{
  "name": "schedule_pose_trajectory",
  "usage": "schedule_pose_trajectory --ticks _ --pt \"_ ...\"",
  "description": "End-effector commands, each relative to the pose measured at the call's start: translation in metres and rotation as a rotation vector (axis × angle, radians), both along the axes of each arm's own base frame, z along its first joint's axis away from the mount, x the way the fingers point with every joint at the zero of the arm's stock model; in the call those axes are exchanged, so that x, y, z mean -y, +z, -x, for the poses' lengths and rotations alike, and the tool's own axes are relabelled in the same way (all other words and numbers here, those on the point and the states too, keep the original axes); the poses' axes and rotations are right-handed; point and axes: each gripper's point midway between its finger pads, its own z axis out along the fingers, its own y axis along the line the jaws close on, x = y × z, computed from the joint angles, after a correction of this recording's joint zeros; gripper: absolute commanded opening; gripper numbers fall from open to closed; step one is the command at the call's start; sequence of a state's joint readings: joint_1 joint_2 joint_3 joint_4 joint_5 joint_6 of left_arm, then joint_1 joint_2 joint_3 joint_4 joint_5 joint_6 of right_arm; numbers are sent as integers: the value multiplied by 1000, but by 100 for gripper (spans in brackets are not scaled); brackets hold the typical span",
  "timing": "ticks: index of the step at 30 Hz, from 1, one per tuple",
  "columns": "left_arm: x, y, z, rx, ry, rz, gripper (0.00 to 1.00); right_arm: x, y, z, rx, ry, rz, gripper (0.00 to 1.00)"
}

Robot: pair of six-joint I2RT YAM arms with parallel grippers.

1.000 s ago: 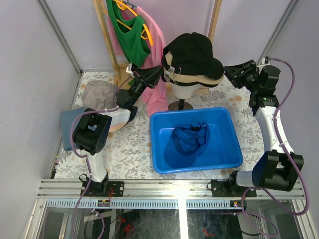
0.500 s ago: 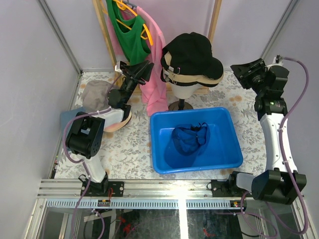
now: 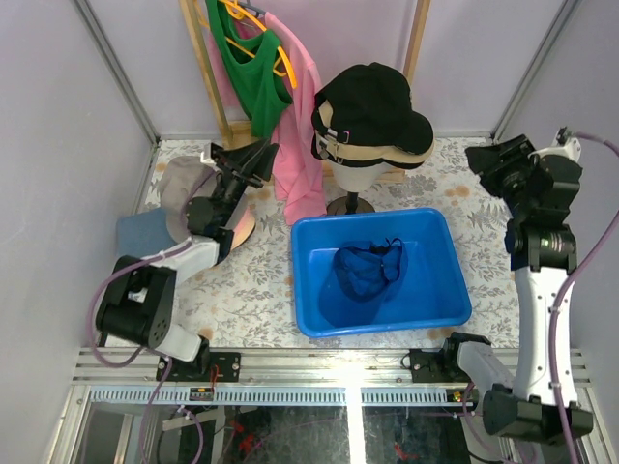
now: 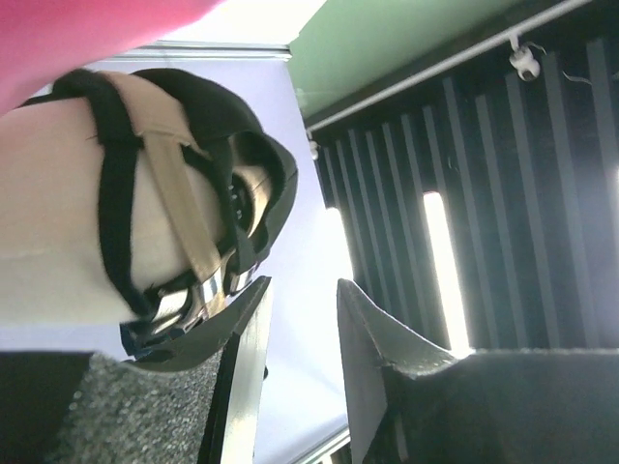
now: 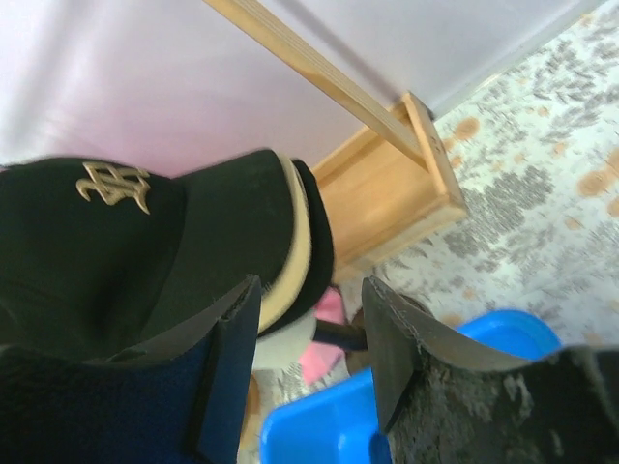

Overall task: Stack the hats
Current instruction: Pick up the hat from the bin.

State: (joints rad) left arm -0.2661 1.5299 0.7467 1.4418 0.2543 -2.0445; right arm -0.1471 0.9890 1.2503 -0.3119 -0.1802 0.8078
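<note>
Left claw (image 4: 303,290) hangs parted and empty beside the stacked caps (image 4: 145,193)

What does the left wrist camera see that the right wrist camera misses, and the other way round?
Only the left wrist view shows the caps' rear adjuster straps, green fabric and a slatted ceiling. Only the right wrist view shows the embroidered logo on the black cap, the blue bin, the wooden frame and the floral table cover. Both show the stacked caps.
</note>
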Motion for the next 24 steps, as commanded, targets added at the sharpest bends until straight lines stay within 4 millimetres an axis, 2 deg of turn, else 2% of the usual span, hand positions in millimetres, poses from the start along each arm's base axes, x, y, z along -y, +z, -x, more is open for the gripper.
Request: schedule_pose_trajectory --ticks 1,4,7,13,18,24 --pt "-6 -25 8 -184 -42 8 32 0 -51 34 -142 1 64 53" --pt "2 -45 20 -229 1 -167 32 -10 -96 54 -264 51 63 52" --pt "9 -69 30 -277 40 -382 33 -22 -132 72 -358 89 74 51" --pt "12 -103 47 -321 91 -630 33 -48 -201 95 -557 180 128 51" --pt "38 -120 67 -315 47 -785 34 -64 -240 106 -665 247 167 53" --pt "78 -143 90 -302 -47 -908 35 -68 -257 105 -703 268 225 57"
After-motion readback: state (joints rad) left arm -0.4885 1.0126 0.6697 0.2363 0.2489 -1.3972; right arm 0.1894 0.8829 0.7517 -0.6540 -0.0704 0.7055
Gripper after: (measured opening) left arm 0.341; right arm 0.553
